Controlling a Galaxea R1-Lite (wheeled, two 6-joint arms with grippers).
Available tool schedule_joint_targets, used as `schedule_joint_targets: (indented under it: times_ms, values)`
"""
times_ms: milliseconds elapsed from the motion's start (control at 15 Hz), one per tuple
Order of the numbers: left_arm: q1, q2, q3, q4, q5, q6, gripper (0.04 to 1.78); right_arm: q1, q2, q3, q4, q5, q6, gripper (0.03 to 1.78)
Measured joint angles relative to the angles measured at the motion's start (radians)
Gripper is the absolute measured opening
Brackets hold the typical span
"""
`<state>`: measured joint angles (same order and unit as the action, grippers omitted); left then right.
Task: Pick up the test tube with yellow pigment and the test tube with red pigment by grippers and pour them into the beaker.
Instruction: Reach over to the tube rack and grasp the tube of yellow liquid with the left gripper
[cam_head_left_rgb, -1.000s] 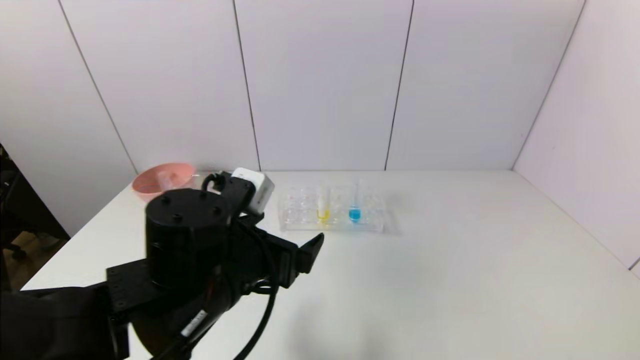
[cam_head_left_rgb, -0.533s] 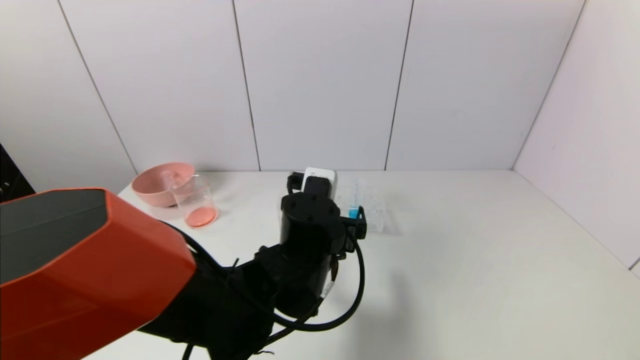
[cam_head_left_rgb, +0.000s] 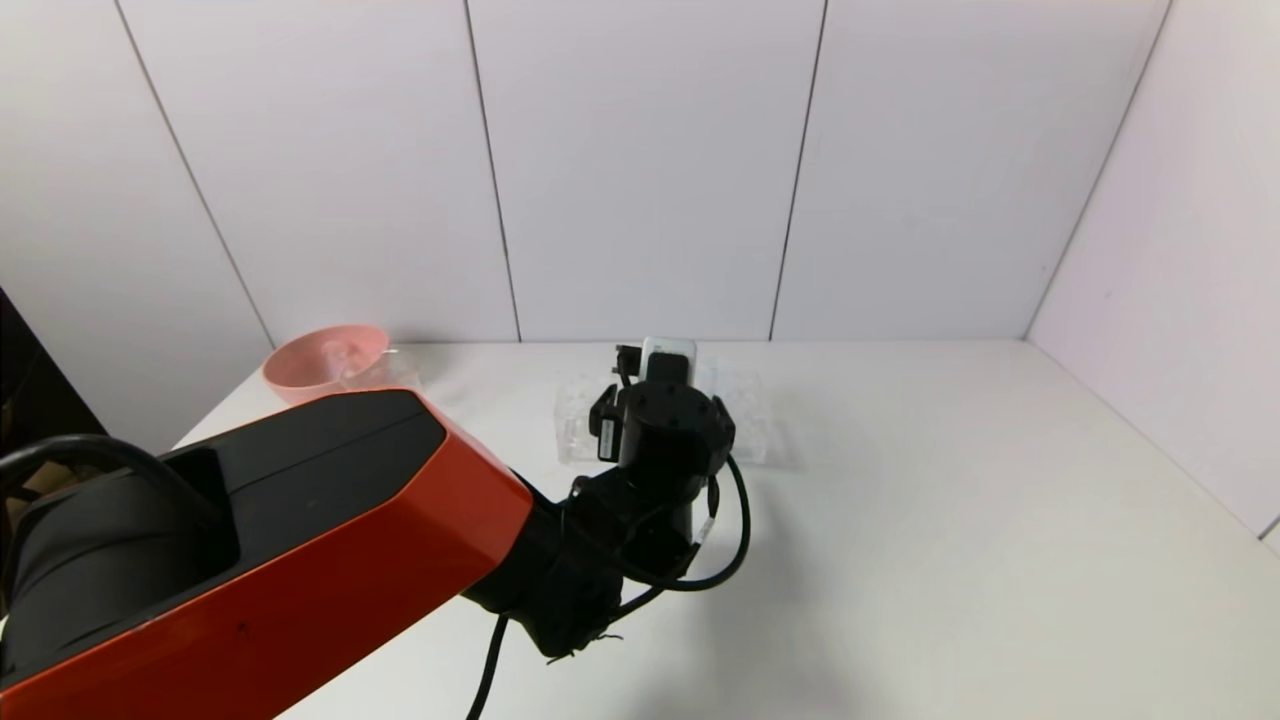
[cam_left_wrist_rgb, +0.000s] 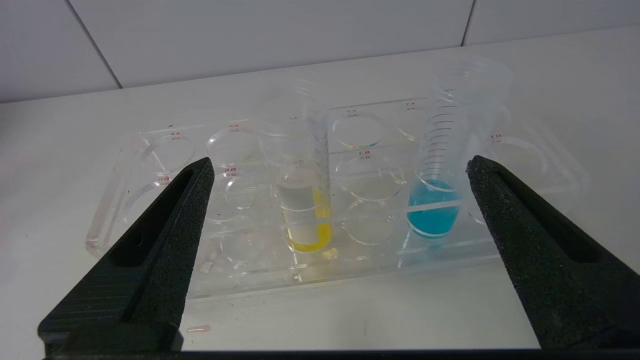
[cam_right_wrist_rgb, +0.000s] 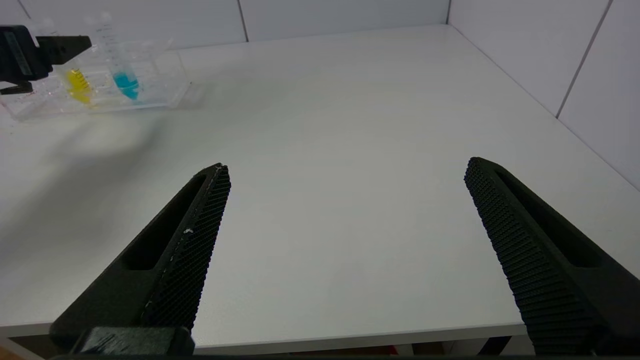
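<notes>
The test tube with yellow pigment (cam_left_wrist_rgb: 302, 210) stands upright in the clear rack (cam_left_wrist_rgb: 350, 272), with a tube of blue liquid (cam_left_wrist_rgb: 434, 200) to its side. My left gripper (cam_left_wrist_rgb: 340, 161) is open just in front of the rack, level with both tubes and touching neither. In the head view my left wrist (cam_head_left_rgb: 665, 425) hides the tubes. Only the top of the beaker (cam_head_left_rgb: 392, 372) shows behind my orange left arm. The test tube with red pigment is out of view. My right gripper (cam_right_wrist_rgb: 345, 165) is open and empty over the table's front edge.
A pink bowl (cam_head_left_rgb: 322, 362) stands at the back left beside the beaker. The rack (cam_head_left_rgb: 578, 428) sits mid-table near the back wall. The right wrist view shows the rack (cam_right_wrist_rgb: 165, 90) far off, with bare white table between.
My left arm has swung from the left side over to the rack. Its wrist now covers the yellow and blue tubes in the head view, and the arm covers most of the beaker.
</notes>
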<state>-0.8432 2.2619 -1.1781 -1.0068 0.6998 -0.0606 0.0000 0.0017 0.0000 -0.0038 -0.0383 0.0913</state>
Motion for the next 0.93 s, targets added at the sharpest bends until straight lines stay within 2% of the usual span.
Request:
schedule_joint_targets:
  times_ms: [533,933]
  values:
    - [0.059,0.027,-0.058,-0.003,-0.015,0.0,1.76,0.0,0.0,0.0,0.0,0.0,0.0,1.71]
    - [0.092,0.069,-0.106,-0.002,-0.13,-0.005,1.76,0.0,0.0,0.0,0.0,0.0,0.0,1.71]
